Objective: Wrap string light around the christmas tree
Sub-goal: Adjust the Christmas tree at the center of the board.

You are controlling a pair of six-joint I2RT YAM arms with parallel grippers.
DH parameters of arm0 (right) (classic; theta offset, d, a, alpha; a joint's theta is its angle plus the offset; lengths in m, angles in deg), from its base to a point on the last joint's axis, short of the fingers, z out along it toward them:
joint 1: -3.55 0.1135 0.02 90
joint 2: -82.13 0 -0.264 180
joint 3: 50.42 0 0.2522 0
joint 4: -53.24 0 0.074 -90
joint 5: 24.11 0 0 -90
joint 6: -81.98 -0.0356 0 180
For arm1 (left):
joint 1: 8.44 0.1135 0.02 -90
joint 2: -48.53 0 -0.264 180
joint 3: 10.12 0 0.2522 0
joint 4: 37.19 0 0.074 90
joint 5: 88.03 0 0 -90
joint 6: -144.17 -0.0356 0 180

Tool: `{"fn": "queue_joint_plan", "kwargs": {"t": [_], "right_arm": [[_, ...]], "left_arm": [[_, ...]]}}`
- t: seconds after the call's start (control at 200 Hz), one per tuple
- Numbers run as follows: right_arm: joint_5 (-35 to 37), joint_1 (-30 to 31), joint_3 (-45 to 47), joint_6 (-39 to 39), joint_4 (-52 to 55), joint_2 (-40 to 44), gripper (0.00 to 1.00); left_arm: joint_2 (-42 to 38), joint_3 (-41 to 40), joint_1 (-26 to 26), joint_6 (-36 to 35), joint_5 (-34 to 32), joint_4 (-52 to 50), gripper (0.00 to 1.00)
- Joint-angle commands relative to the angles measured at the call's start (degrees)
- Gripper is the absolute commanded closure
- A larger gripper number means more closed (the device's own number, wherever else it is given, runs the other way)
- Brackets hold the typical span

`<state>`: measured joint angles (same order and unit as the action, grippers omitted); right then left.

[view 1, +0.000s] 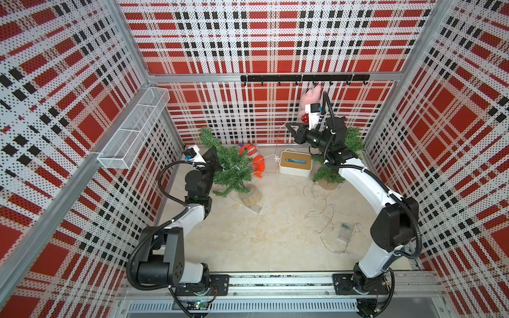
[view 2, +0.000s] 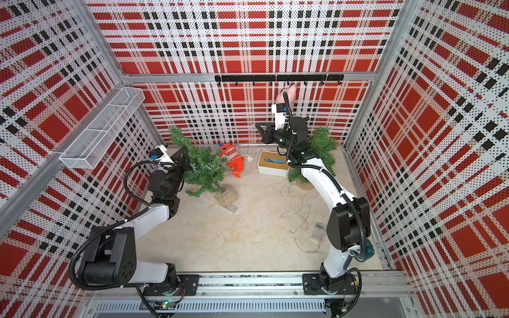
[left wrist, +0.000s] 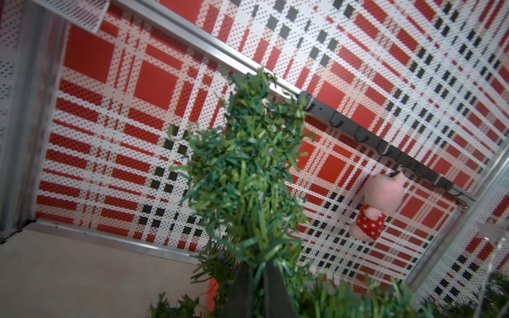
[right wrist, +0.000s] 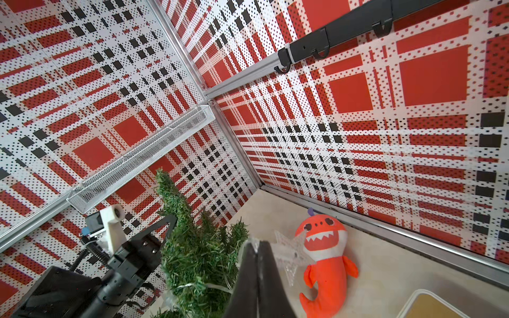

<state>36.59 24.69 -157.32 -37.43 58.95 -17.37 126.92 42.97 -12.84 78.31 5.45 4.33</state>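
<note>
The christmas tree (view 1: 228, 168) stands on a round wooden base (view 1: 249, 196) at the back left. My left gripper (view 1: 217, 163) is shut on its green branches partway up, and in the left wrist view the dark fingers (left wrist: 275, 286) pinch foliage of the tree (left wrist: 248, 165). The string light (view 1: 327, 217) is a thin wire with clear stars; part lies loose on the table by its clear battery box (view 1: 345, 231). One strand (right wrist: 214, 287) crosses the tree. My right gripper (view 1: 289, 128), raised right of the tree, is shut on the wire beside a clear star (right wrist: 289, 256).
An orange shark toy (view 1: 254, 162) lies just behind the tree. A white box with a wooden lid (view 1: 296, 163) sits right of it. A second small tree (view 1: 352, 140) stands behind the right arm. A pink plush (view 1: 309, 100) hangs from the hook rail; a wire basket (view 1: 135, 129) is on the left wall.
</note>
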Motion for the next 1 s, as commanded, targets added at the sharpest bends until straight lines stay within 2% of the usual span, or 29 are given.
{"fn": "queue_joint_plan", "kwargs": {"t": [0.0,0.16,0.321,0.496,0.661,0.852,0.997], "right_arm": [[0.1,0.2,1.5,0.6,-0.6,2.4,1.00],[0.3,0.4,1.9,0.0,-0.8,3.1,1.00],[0.7,1.9,2.1,0.1,-0.6,3.7,1.00],[1.3,4.1,0.2,0.5,0.2,2.2,1.00],[2.0,5.0,-0.2,1.1,0.9,1.6,1.00],[2.4,5.1,-0.3,1.2,1.2,1.2,1.00],[3.1,5.0,-0.6,1.7,1.2,0.9,1.00]], "left_arm": [[-7.1,1.5,-3.2,-5.3,-1.6,-1.2,1.00],[-16.1,2.2,-9.2,-11.0,-6.5,-10.2,1.00],[-23.6,-1.6,-9.1,-10.6,-9.2,-13.4,1.00],[-23.0,-6.6,-6.2,-4.4,-5.3,-11.6,1.00],[-23.6,-11.8,-6.9,-4.9,-2.4,-4.5,1.00],[-22.5,-10.8,-7.6,-6.7,-1.6,-3.3,1.00],[-17.9,-4.8,-7.6,-8.6,-0.7,-1.9,1.00]]}}
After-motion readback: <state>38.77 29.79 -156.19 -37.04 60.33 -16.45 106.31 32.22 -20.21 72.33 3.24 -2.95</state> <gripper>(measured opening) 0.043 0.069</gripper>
